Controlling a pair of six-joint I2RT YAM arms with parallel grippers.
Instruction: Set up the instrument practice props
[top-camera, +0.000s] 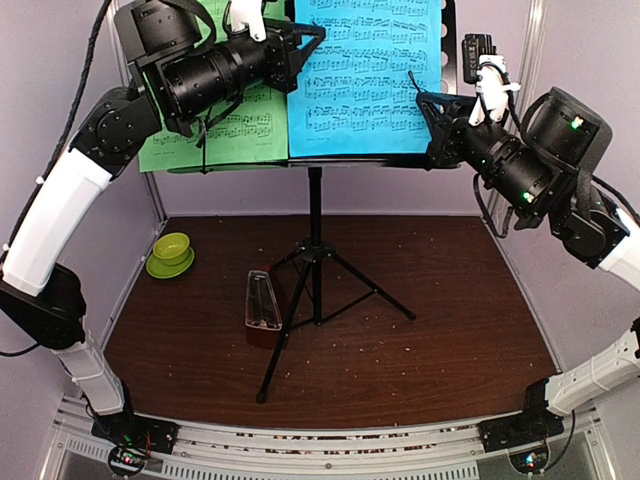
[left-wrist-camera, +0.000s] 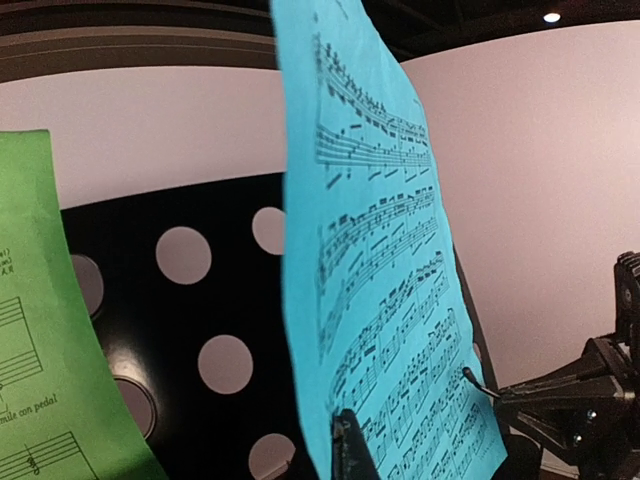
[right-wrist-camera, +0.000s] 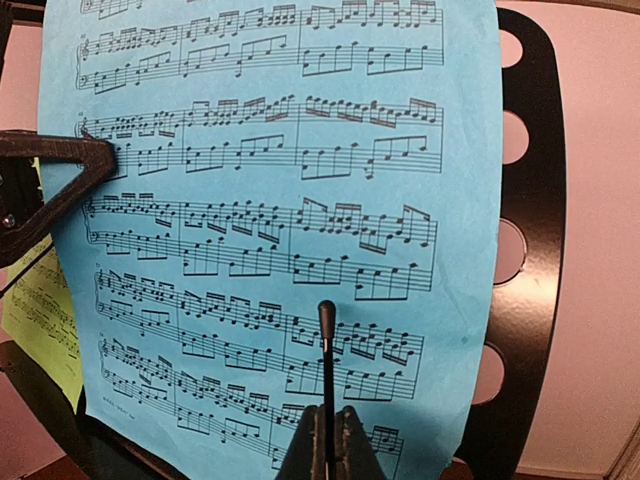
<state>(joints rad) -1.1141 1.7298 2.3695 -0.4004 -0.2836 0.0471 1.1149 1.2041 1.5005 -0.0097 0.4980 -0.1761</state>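
In the middle of the dark brown table, the black tripod music stand with its hole-punched metal desk stands upright. The green paper sheet of music rests on the desk's left half. The blue paper sheet of printed music stands on the right half, its edge overlapping the green one. The left gripper appears pinched flat on its upper left edge, probably to steady or square it. The right gripper, jaws together and holding a thin black rod, points its tip at the sheet's right side, at or just off the paper, likely to press it back against the desk. The reddish-brown pyramid metronome with clear cover sits on the table beside the tripod legs, well apart from both grippers.
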